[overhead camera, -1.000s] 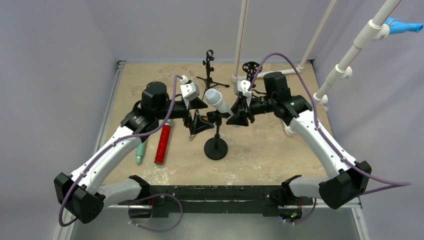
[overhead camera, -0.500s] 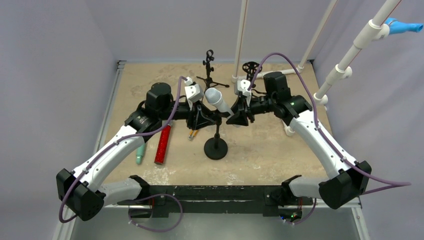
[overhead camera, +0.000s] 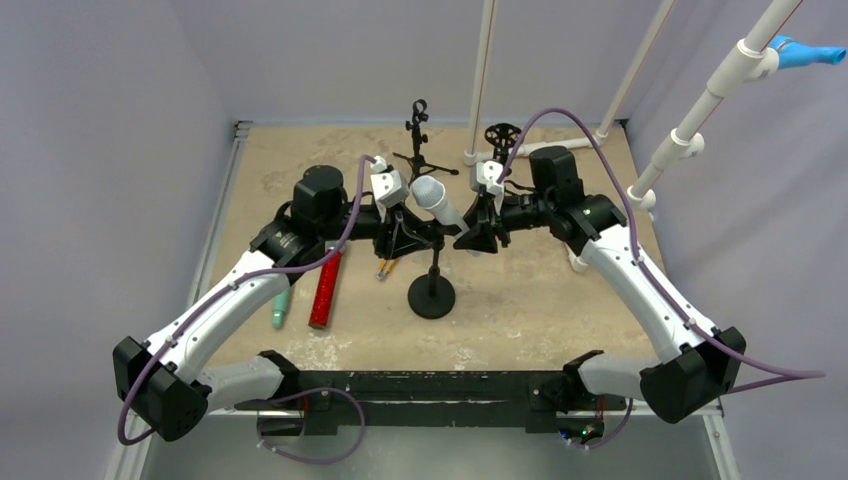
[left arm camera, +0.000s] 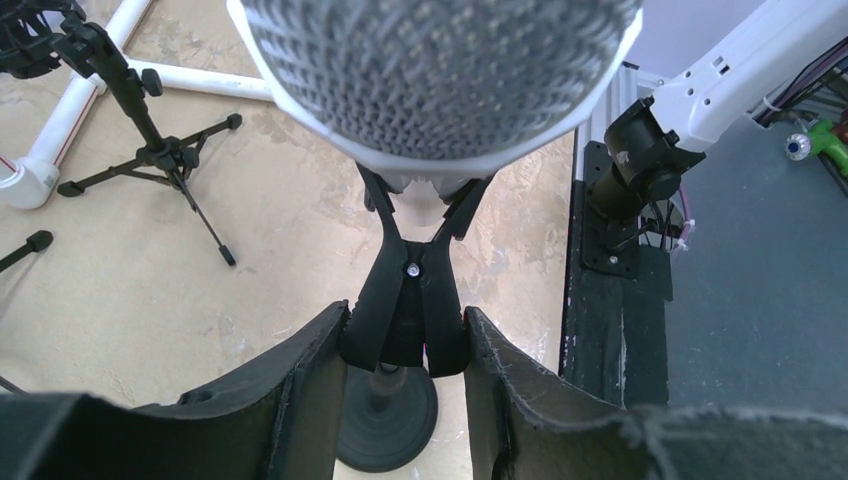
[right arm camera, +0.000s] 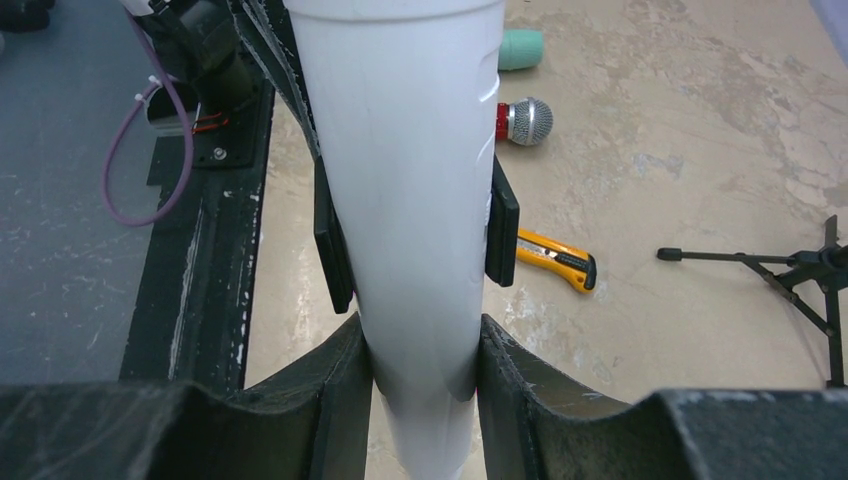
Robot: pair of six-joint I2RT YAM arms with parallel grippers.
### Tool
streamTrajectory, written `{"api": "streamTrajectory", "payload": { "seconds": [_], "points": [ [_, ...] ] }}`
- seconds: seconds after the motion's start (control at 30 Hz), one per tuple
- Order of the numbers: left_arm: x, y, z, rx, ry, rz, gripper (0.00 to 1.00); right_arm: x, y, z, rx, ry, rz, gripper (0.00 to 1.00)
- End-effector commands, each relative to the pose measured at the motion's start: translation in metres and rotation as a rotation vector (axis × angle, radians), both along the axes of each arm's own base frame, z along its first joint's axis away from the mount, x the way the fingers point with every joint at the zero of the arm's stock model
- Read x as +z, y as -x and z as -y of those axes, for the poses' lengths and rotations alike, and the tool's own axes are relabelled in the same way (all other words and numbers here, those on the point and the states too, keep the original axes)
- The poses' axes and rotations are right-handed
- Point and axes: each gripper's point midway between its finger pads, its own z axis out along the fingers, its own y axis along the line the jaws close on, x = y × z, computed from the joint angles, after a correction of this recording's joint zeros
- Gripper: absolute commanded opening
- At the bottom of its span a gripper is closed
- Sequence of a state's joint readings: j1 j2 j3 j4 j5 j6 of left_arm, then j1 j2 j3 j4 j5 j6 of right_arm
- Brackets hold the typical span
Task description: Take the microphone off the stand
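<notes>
A white microphone with a silver mesh head sits tilted in the black spring clip of a round-based stand at mid-table. My left gripper comes in from the left. In the left wrist view the left gripper is shut on the clip's two handles, with both fingers pressing them. My right gripper comes in from the right. The right wrist view shows the right gripper shut on the microphone's white body, just below the clip's pads.
A red glitter microphone and a teal one lie at the left. A yellow utility knife lies beside the stand. A small black tripod stand and white pipe frames stand behind.
My left gripper has closed from wide open onto the handles of the stand's clip. The right gripper has kept its hold on the microphone's body.
</notes>
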State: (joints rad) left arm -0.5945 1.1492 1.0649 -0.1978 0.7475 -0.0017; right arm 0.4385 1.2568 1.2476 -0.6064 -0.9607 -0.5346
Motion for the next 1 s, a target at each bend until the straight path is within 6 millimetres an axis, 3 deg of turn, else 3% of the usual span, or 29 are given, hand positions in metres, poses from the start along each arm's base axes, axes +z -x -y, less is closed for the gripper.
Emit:
{"api": "streamTrajectory", "payload": {
  "seconds": [0.0,0.3,0.97],
  "points": [
    [0.002,0.0,-0.004,-0.006,-0.029,0.077,0.0,0.011,0.0,0.004,-0.029,-0.023,0.025,0.0],
    [0.01,0.012,-0.01,-0.06,-0.05,0.127,0.0,0.022,0.003,0.008,-0.011,-0.066,0.022,0.0],
    [0.013,0.009,-0.007,-0.055,-0.02,0.109,0.0,0.034,0.01,0.01,0.067,-0.266,-0.154,0.0]
  ]
}}
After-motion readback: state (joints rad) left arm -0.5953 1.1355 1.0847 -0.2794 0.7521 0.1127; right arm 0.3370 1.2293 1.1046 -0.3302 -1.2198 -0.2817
